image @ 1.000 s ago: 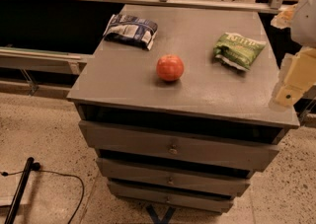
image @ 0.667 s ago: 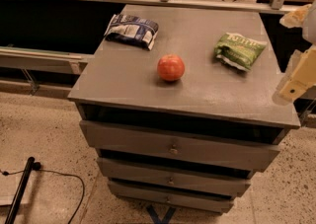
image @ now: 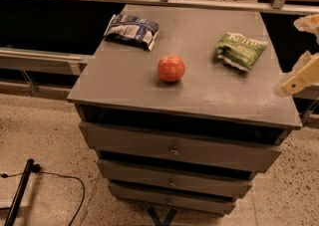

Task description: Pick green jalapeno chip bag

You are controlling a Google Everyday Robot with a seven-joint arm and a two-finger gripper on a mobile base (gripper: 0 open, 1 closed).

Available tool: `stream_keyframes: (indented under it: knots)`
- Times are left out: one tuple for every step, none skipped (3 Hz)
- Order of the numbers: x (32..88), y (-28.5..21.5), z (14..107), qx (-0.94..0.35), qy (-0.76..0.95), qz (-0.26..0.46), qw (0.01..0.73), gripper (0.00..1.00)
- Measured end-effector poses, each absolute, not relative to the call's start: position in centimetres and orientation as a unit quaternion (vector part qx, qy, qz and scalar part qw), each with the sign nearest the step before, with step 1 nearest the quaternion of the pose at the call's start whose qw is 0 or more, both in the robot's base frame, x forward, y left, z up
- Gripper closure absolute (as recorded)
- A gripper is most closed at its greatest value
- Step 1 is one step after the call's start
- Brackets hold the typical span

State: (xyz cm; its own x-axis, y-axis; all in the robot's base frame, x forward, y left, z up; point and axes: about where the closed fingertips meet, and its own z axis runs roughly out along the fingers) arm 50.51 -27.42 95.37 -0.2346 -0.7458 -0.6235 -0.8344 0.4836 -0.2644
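Setting: a grey drawer cabinet [image: 174,153] was pictured on a speckled floor [image: 45,135], with dark shelving and metal rails [image: 40,60] seen behind it.
Worktop: the flat grey worktop [image: 199,95] was seen carrying three items, all set well apart from one another.
Green jalapeno chip bag: the green jalapeno chip bag [image: 240,50] was found lying flat on the right rear part of the worktop, its pale lettering turned upward and a whitish edge shown along its near side. It was untouched by anything.
Red apple: a red apple [image: 171,67] was placed near the middle of the worktop, to the left of the green bag and nearer the front.
Blue and white snack bag: a dark blue and white snack bag [image: 131,30] was laid at the left rear corner.
Gripper: the cream-coloured gripper [image: 299,76] was caught at the right edge of the view, held beside the worktop's right side, apart from the green bag and lower in the view.
Grip: it was open.
Drawers: three drawer fronts with small knobs were shown below the worktop.
Floor: a black cable [image: 65,180] and a dark rod [image: 20,192] were seen at lower left.
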Motion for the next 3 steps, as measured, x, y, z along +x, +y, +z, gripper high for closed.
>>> stream_keyframes:
  knots:
    - [51.1, -30.0, 94.2, -0.456, 0.810, 0.024, 0.367, 0.00]
    - [52.2, -32.3, 92.8, -0.384, 0.840, -0.001, 0.383, 0.00]
    - [52.2, -32.3, 92.8, -0.384, 0.840, -0.001, 0.383, 0.00]
